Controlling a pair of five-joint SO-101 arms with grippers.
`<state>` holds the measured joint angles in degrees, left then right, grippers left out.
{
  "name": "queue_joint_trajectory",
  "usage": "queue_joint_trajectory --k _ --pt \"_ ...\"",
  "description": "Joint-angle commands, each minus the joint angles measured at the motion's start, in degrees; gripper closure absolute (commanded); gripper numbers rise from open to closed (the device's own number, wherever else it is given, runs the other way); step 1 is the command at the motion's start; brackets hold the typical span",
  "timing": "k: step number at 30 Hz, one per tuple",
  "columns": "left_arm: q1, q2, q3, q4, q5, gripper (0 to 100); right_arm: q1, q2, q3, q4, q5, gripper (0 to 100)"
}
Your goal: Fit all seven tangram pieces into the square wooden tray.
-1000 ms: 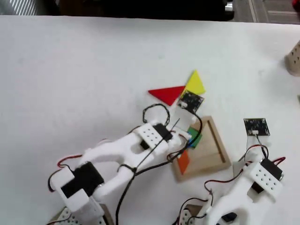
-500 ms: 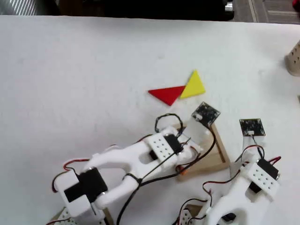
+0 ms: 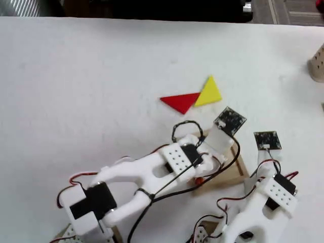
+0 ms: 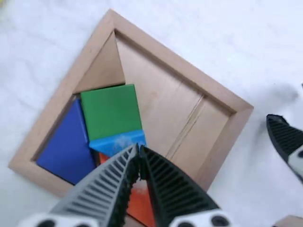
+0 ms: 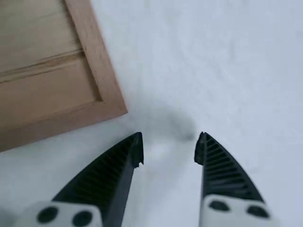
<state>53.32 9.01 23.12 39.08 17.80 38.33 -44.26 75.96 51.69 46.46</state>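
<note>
Left claw [image 4: 138, 150] swung over tray [image 4: 182, 60], closed on nothing; right claw [image 5: 168, 144] sat apart beside it; red triangle [image 3: 181, 100], yellow triangle [image 3: 209, 93] stayed outside.

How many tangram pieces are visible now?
7: green square, dark blue triangle, light blue piece, orange piece and wood-coloured triangle in the tray; red triangle and yellow triangle touching on the table.

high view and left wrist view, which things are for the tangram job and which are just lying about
For the job: wooden tray, holding green square, blue triangle, light blue piece, orange piece, wood-coloured triangle; red triangle and yellow triangle outside it.
Lying about: beige perforated object at the high view's right edge.
</note>
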Motion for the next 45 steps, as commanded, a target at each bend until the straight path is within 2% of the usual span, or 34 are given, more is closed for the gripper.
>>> queue_joint_trajectory --k 1,10,16,29,32,39,45 --pt "-1.27 -0.75 -4.75 -1.05 -0.44 98 -1.63 -2.07 0.53 -1.71 0.18 81.6" --pt "-3.38 -0.04 -3.43 -6.24 -0.44 98 -1.63 -2.07 0.79 -1.89 0.26 81.6" --pt "-2.07 5.32 -2.9 -7.03 -0.44 98 -1.8 -2.07 0.79 -1.98 0.44 81.6" --pt "-0.92 6.2 -3.87 -3.87 -0.44 98 -1.71 -1.98 0.88 -2.07 0.26 81.6" --pt "-1.1 2.86 -3.43 -3.08 -0.44 98 -1.63 -1.98 0.88 -2.07 0.09 81.6" --pt "-2.24 -7.16 -3.16 4.75 -0.44 98 -1.63 -1.89 0.88 -2.07 0.09 81.6" --pt "3.74 -7.08 1.05 2.2 -0.53 98 -1.63 -1.71 0.88 -2.07 0.09 85.1"
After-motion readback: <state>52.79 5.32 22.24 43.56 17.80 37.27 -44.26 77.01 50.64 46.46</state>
